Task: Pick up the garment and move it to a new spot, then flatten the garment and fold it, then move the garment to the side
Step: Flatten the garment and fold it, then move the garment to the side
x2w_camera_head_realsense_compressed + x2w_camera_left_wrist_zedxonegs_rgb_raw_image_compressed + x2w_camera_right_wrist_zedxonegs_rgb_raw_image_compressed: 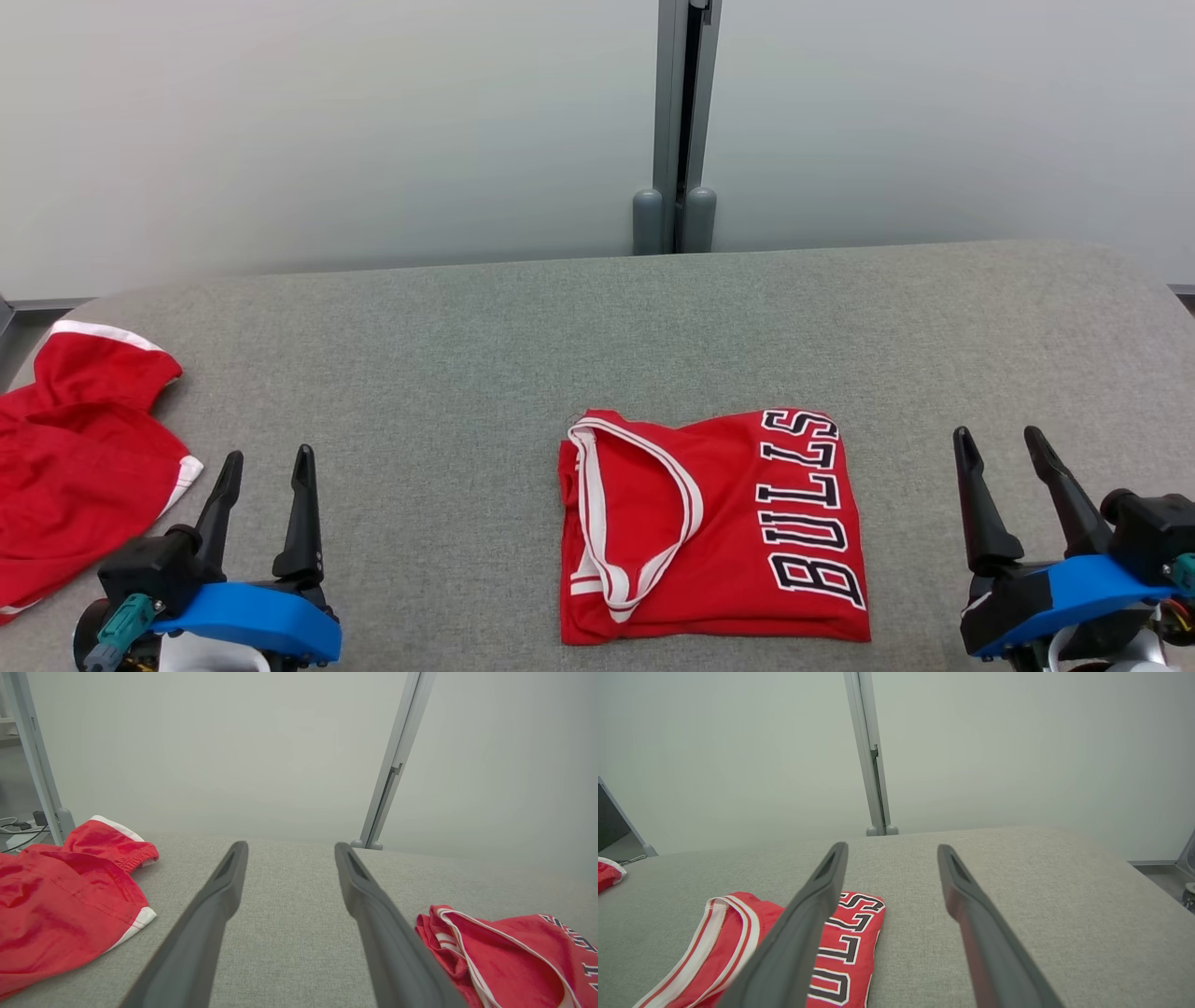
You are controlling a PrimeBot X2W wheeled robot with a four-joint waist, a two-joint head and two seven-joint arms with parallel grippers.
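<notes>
Lying folded, the jersey (714, 527) — left fingers (302, 513) and right fingers (976, 504) spread, empty.

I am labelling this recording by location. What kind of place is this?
Probably a lab or test cell for clothes folding, not a home: a grey fabric-covered table stands before pale partition panels joined by a metal post, and a folded red Bulls jersey lies on it.

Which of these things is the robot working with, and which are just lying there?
In the job: folded red jersey; left fingers; right fingers, both open.
Lying about, probably: crumpled red garment; grey post.
</notes>
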